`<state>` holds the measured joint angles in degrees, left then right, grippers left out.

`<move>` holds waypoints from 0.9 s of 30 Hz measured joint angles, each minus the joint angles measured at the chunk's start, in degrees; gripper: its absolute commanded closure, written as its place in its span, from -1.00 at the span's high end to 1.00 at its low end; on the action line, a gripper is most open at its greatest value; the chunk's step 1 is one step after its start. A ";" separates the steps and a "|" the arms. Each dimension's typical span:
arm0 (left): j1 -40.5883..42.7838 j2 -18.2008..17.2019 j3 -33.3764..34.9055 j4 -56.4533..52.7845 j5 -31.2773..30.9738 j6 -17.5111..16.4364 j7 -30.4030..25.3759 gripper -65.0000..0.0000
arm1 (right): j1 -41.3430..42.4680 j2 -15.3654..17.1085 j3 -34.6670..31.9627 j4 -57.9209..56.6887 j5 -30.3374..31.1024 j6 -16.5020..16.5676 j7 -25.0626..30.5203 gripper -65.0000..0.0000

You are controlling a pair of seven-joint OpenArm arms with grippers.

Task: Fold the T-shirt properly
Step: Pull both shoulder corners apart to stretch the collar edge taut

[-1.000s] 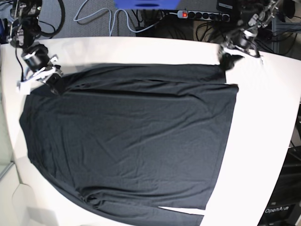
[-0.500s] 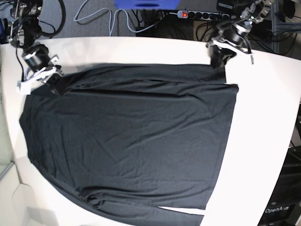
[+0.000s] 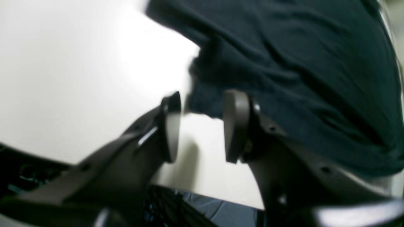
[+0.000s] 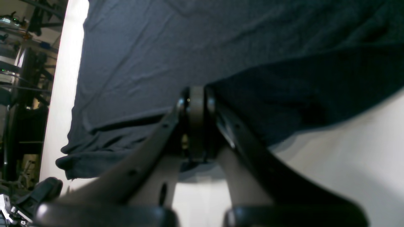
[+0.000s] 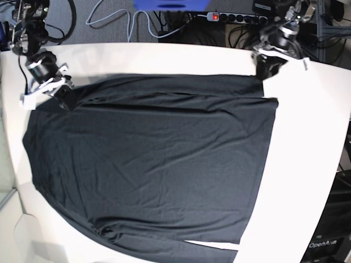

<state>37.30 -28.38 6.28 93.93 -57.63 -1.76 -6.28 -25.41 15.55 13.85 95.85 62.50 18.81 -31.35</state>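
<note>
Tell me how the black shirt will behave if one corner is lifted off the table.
The shirt would likely hang limp and sag: its thin cloth lies flat with soft wrinkles. It probably weighs little, yet spread so wide over the table it may drag behind the corner. At the right pincer, shut on its edge, the cloth bunches, so it should crease easily.

A white table (image 5: 312, 142) fills the view, with a power strip (image 5: 237, 18) and cables (image 5: 115, 19) behind it.

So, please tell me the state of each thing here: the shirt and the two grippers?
T-shirt: spread flat on the table, slightly wrinkled, far edge folded over.
Left gripper: open, holding nothing, at the shirt's corner.
Right gripper: shut, at the shirt's edge; whether it pinches fabric is unclear.
</note>
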 measured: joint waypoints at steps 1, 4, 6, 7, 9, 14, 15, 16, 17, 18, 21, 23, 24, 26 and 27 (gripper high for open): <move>0.09 0.39 -0.59 -0.02 0.00 -0.02 0.17 -0.32 | 0.00 -0.02 0.00 0.00 -0.02 0.00 -0.04 -0.96; -0.17 0.61 -0.94 -0.46 0.04 -0.20 0.42 -0.32 | 0.00 0.00 0.00 0.00 0.00 0.00 0.02 -0.96; -0.35 0.61 -0.81 -0.59 0.04 -0.31 0.52 -0.32 | 0.00 0.00 0.00 0.00 0.00 0.00 0.02 -0.96; -0.35 0.63 -0.79 -0.68 0.04 -0.46 0.52 -0.32 | 0.00 0.00 0.00 0.00 0.00 0.00 0.02 -0.96; -0.39 0.63 -0.76 -1.05 0.02 -0.39 0.55 -0.32 | 0.00 0.00 0.00 0.00 0.00 0.00 0.00 -0.96; -2.58 1.66 -0.09 -2.12 0.02 -0.63 3.98 -0.32 | 0.11 -0.02 0.00 0.00 -0.02 0.00 -1.22 -0.96; -2.62 2.29 -0.31 -2.54 0.02 -0.70 3.72 -0.32 | 0.17 0.00 0.00 0.00 0.00 0.00 -1.18 -0.96; -2.54 2.64 -0.31 -2.95 0.07 -0.92 3.37 -0.32 | 0.20 0.00 0.00 0.00 0.02 0.00 -1.11 -0.96; -2.38 2.86 -0.33 -3.15 0.04 -1.09 3.04 -0.32 | 0.20 0.00 0.00 0.00 0.00 0.00 -1.05 -0.96; -2.36 2.84 -0.15 -3.15 0.04 -1.09 2.91 -0.32 | 0.15 0.00 0.00 0.00 0.00 0.00 -1.05 -0.96; -2.43 2.89 -0.13 -3.15 0.04 -1.05 2.95 -0.32 | 0.02 0.00 0.00 0.00 0.00 0.00 -1.05 -0.96; -2.43 3.02 -0.13 -3.15 0.04 -1.05 2.91 -0.32 | 0.04 0.00 0.00 0.00 0.00 0.00 -1.05 -0.96; -2.43 3.21 -0.17 -3.15 0.02 -1.07 2.95 -0.32 | 0.04 0.00 0.00 0.00 0.00 0.00 -1.05 -0.96; -2.43 4.33 -0.57 -3.15 0.00 -1.05 2.80 -0.32 | 0.00 -0.02 0.00 0.00 -0.02 0.00 -1.16 -0.96; -2.45 4.66 -0.55 -3.15 0.04 -1.05 2.71 -0.32 | 0.00 -0.02 0.00 0.00 0.00 0.00 -1.20 -0.96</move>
<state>34.85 -23.73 5.74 90.78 -57.58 -2.81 -3.57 -25.41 15.53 13.85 95.85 62.50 18.81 -32.56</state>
